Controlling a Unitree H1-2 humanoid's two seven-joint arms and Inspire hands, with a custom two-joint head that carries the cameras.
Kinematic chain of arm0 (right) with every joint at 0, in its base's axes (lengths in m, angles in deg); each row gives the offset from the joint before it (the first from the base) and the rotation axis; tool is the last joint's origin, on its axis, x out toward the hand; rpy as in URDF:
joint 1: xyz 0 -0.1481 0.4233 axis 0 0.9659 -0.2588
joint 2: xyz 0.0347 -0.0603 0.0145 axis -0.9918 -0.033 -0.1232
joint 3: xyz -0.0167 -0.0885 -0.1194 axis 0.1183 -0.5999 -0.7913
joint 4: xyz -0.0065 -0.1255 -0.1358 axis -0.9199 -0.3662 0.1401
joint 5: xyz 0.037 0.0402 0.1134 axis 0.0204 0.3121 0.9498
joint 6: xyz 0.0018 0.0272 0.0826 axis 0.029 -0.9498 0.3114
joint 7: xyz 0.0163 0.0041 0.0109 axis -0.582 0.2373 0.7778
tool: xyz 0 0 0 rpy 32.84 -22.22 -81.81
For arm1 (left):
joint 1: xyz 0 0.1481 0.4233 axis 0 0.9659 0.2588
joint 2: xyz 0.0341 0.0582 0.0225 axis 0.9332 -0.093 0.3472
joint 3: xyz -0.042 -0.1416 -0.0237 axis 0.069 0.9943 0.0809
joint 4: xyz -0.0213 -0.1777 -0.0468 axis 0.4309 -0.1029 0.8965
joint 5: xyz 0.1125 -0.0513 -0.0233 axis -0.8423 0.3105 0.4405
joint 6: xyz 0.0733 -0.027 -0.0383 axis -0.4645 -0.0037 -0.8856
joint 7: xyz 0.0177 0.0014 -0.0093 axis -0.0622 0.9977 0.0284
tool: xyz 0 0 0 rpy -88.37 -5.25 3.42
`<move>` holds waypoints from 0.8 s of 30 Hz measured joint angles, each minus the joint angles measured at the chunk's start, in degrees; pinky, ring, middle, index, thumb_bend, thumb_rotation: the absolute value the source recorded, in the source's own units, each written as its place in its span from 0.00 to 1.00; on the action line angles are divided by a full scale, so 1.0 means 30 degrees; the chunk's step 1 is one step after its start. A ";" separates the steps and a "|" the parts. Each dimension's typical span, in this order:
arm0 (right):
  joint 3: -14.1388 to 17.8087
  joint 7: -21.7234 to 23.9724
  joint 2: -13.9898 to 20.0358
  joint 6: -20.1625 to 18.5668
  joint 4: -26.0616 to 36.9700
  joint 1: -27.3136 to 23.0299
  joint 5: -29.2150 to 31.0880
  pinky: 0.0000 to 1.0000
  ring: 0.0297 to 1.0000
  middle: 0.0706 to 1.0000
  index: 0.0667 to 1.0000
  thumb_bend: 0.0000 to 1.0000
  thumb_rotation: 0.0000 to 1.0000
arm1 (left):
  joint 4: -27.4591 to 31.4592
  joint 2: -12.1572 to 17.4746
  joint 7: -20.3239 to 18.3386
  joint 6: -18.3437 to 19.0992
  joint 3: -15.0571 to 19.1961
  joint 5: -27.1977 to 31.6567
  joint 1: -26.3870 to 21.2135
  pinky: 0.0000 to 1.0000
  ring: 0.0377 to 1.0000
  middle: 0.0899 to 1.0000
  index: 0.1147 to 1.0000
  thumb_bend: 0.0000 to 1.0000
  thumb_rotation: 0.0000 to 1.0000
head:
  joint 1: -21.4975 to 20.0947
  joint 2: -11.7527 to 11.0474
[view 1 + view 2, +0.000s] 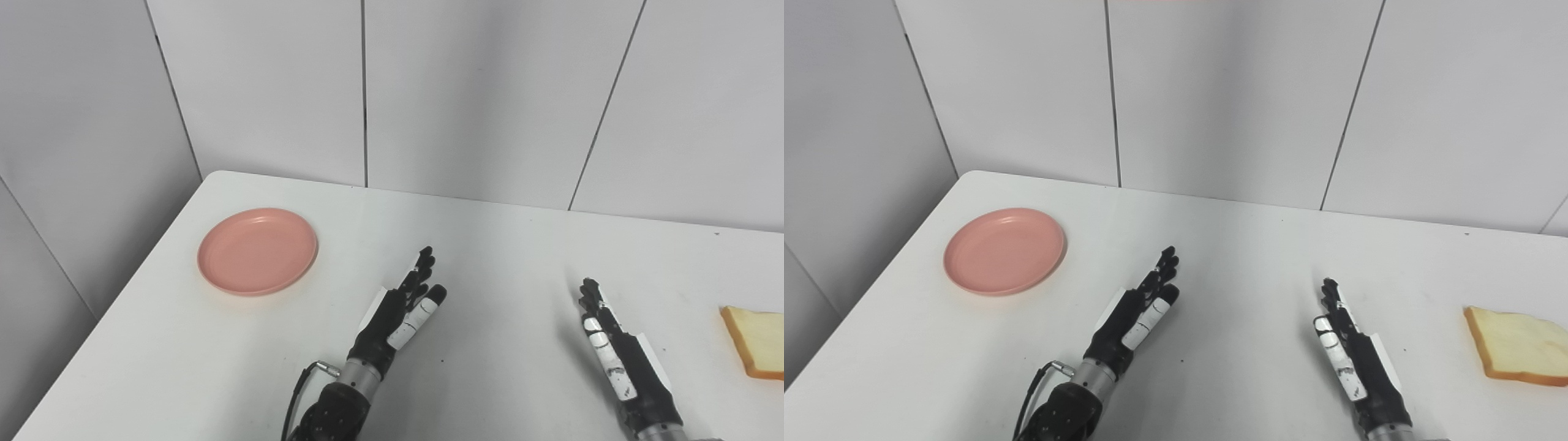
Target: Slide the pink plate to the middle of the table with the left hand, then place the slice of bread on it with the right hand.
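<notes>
In the left eye view, the pink plate (258,251) sits on the white counter (490,245) at the frame's left. The left robot hand (404,309) lies at lower centre, fingers extended, holding nothing. The slice of bread (758,340) is cut by the right edge.

In the right eye view, the right robot hand (1350,343) is likewise straight-fingered and empty, well apart from the bread at far right.

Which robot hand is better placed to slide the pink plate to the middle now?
Left. The left robot hand is open, nearer the pink plate at the table's far left. The right robot hand lies nearer the bread slice.
</notes>
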 measured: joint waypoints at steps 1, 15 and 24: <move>0.0012 0.0000 0.0006 0.0000 -0.0003 -0.0002 0.0000 1.00 1.00 1.00 1.00 0.36 1.00 | 0.0462 0.0161 0.0056 -0.0059 0.0003 -0.0275 -0.0109 0.93 0.97 0.99 0.97 0.75 0.99 | 0.0000 0.0000; 0.0149 0.0066 0.0083 0.0003 -0.0195 -0.0143 0.0511 1.00 1.00 1.00 1.00 0.38 1.00 | 0.4553 -0.0288 0.0373 0.1710 0.1938 0.1673 -0.2163 0.94 0.94 0.96 0.96 0.84 0.91 | 0.0087 -0.0058; 0.0158 0.0059 0.0110 0.0001 -0.0142 -0.0123 0.0324 1.00 1.00 1.00 1.00 0.40 1.00 | 0.5402 0.1462 0.0196 0.1705 0.3553 0.2922 -0.3652 1.00 0.99 1.00 1.00 0.84 0.93 | 0.0117 -0.0146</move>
